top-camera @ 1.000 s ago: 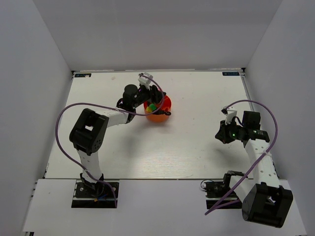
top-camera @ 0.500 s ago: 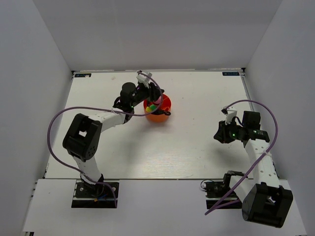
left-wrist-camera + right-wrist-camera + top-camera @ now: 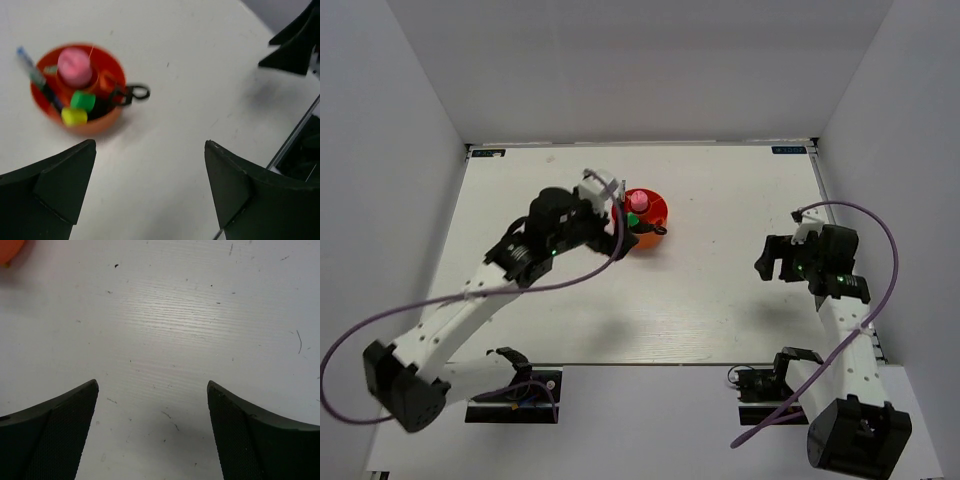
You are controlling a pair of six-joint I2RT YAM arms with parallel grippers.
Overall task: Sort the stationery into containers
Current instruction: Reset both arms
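Note:
The round orange-red container point(image 3: 659, 211) point(image 3: 111, 117) stands at the table's far middle. In it are a pink-capped tube point(image 3: 75, 66) in the central cup, a green-capped marker point(image 3: 82, 100), a yellow-capped marker point(image 3: 74, 117) and a thin pen point(image 3: 33, 74). Black scissors handles point(image 3: 134, 93) stick out over its rim. My left gripper point(image 3: 616, 228) point(image 3: 150, 144) hangs open and empty just left of and above the container. Far to the right, my right gripper point(image 3: 767, 262) point(image 3: 152, 384) is open over bare table, holding nothing.
White walls close in the white table point(image 3: 700, 290) on three sides. A purple cable point(image 3: 460, 300) loops beside the left arm and another arcs over the right arm. A sliver of the orange container point(image 3: 7, 252) shows in the right wrist view's top left corner.
My left gripper has pulled back from over the container toward the near left and opened wider, and the pink-capped tube now shows in the cup. My right gripper went from shut to open.

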